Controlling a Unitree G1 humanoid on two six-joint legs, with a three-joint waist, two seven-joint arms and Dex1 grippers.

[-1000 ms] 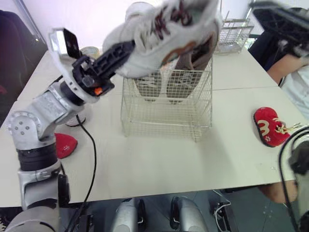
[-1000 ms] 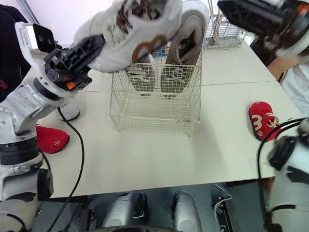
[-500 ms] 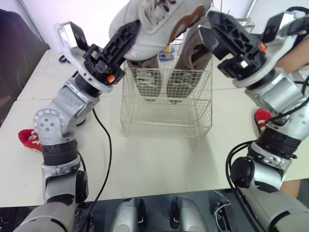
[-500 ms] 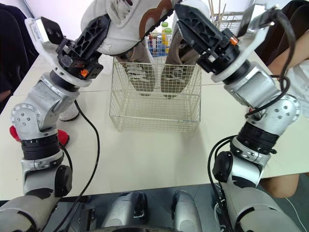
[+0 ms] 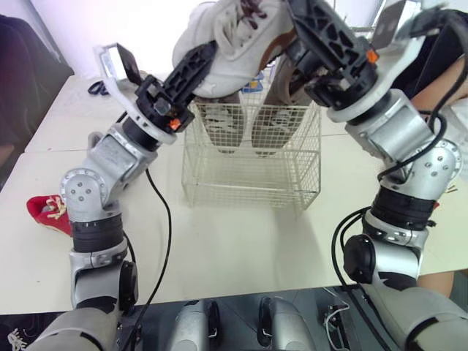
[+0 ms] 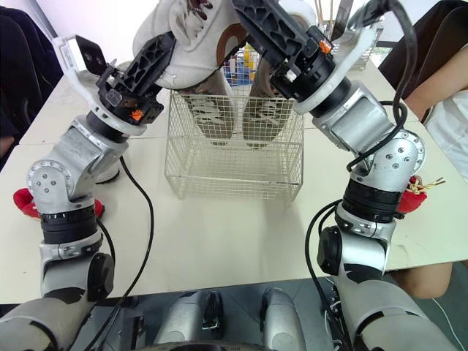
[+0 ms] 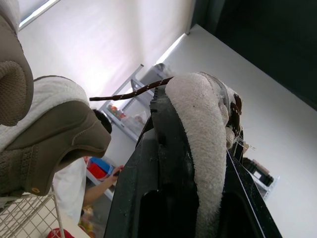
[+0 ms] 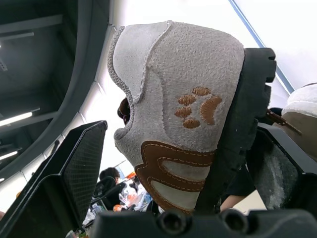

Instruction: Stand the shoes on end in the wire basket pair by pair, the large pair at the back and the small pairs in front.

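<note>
– Shoe [image 5: 234, 33], from the head: where?
– High over the far side of the wire basket [image 5: 252, 191]. Left gripper [image 5: 205, 58] pinches it, right gripper [image 5: 296, 29] is spread around it.
– Left wrist?
– Padded collar [image 7: 208, 148] squashes between the fingers: soft.
– Right wrist?
– Sole [image 8: 237, 124] looks stiff, shoe probably light; grip there.

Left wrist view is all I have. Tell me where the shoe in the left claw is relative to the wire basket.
Observer: The large beige suede shoe with brown trim is up over the white wire basket, above its top rim.
Operator: Report the right claw.
Observer: The right claw straddles that shoe's heel, open, one finger clear of the suede.
Operator: Name any shoe left on the table.
Observer: A small red slipper lies on the white table at the robot's left.
</note>
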